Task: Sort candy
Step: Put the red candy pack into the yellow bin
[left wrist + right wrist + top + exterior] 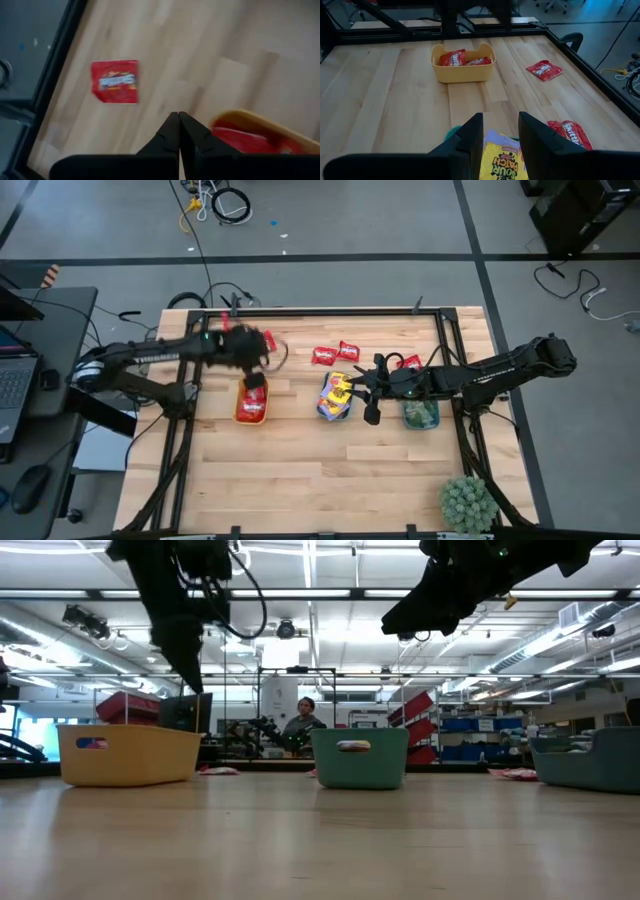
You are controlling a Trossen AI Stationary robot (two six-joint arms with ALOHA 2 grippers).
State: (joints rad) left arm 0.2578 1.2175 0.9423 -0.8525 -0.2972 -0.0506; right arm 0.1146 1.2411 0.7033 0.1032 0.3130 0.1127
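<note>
My left gripper (178, 119) is shut and holds nothing. It hangs above the far end of the yellow-orange tray (251, 404), which holds red candy packets (463, 60). One red packet (114, 81) lies flat on the wood just beyond it. My right gripper (501, 131) is open above the middle teal tray (335, 402). A yellow packet (501, 161) lies in that tray, below the gap between the fingers. More red packets (336, 354) lie on the table's far half. A second teal tray (420, 413) holds green candy.
A spiky green plant (468, 502) stands at the table's near right corner. A black frame rail (330, 311) runs along the far edge, with rails down both sides. The near half of the wooden table (320, 480) is bare. A red packet (408, 363) lies beside the right arm.
</note>
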